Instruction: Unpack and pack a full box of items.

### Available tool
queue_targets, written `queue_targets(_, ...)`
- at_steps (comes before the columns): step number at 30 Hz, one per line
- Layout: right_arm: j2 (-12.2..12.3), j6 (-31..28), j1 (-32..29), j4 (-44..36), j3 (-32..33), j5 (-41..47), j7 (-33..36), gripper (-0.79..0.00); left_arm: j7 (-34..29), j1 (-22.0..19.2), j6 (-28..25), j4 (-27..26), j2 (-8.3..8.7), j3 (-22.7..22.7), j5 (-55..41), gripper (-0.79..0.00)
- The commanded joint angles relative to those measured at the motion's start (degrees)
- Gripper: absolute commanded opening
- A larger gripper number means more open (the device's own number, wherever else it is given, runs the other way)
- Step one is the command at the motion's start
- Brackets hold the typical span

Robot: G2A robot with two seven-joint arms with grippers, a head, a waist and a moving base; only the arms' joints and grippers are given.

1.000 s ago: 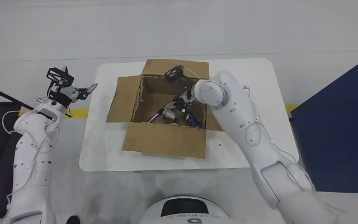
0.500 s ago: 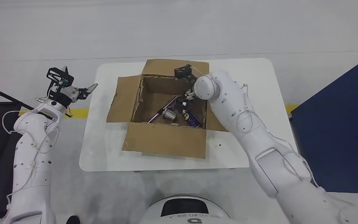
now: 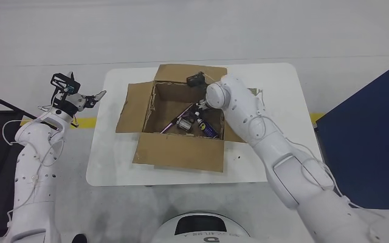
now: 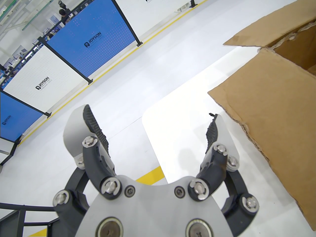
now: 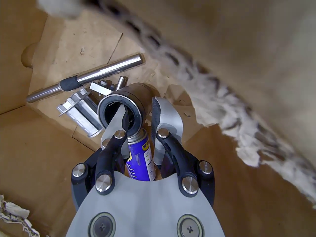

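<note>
- The left pincer (image 4: 150,122) hangs wide open past the left edge of the tabletop (image 3: 115,164), well apart from the cardboard box (image 3: 176,152). It is best left there, clear of the flaps.
- The box sits mid-tabletop with all its flaps folded out. On its floor a steel rod (image 5: 86,76) and a finned metal part (image 5: 79,114) lie just beside the target, so the lift should go straight up and not drag them.
- The metal sleeve (image 5: 133,94) lies in the box's right part, resting over a blue spray can (image 5: 139,156).
- The right pincer (image 5: 138,107) is down inside the box, fingers apart. One finger is in the sleeve's bore and one is outside its wall, not visibly clamped. It should probably close firmly on the wall, since smooth metal may slip. It should then rise clear of the torn right side of the box.
</note>
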Motion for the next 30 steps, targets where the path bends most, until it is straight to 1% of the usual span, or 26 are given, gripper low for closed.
queue_targets(1, -0.32, 0.08, 0.33, 0.95, -0.48, 0.04, -0.07, -0.619, 0.00, 0.00, 0.00, 0.00, 0.00, 0.00, 0.00, 0.000)
queue_targets(6, -1.49, -0.05, 1.57, 3.47, -2.11, 0.39, -0.14, -0.659, 0.00, 0.00, 0.00, 0.00, 0.00, 0.00, 0.00, 0.000)
queue_targets(9, -2.25, -0.30, 2.41, 4.80, -2.97, 0.79, -0.39, -0.785, 0.00, 0.00, 0.00, 0.00, 0.00, 0.00, 0.00, 0.000)
queue_targets(15, -3.65, -0.61, 4.29, 8.68, -4.13, 1.79, -0.27, -0.785, 0.00, 0.00, 0.00, 0.00, 0.00, 0.00, 0.00, 0.000)
queue_targets(18, -4.04, -2.06, 4.74, 8.22, -4.59, 1.53, -1.92, -0.785, 0.00, 0.00, 0.00, 0.00, 0.00, 0.00, 0.00, 0.000)
queue_targets(21, -3.75, -3.85, 4.24, 5.33, -4.45, 0.76, -3.28, -0.785, 0.00, 0.00, 0.00, 0.00, 0.00, 0.00, 0.00, 0.000)
queue_targets(23, -3.13, -3.52, 3.39, 2.31, -3.97, -0.89, -4.28, -0.785, 0.00, 0.00, 0.00, 0.00, 0.00, 0.00, 0.00, 0.000)
queue_targets(27, -0.98, -3.60, -0.73, -8.05, -1.85, -4.69, -4.07, -0.785, 0.00, 0.00, 0.00, 0.00, 0.00, 0.00, 0.00, 0.000)
queue_targets(28, -0.29, -4.22, -2.35, -11.48, -1.03, -5.63, -3.83, -0.785, 0.00, 0.00, 0.00, 0.00, 0.00, 0.00, 0.00, 0.000)
queue_targets(30, 1.30, -7.45, -6.14, -19.10, 1.23, -6.88, -3.58, -0.785, 0.00, 0.00, 0.00, 0.00, 0.00, 0.00, 0.00, 0.000)
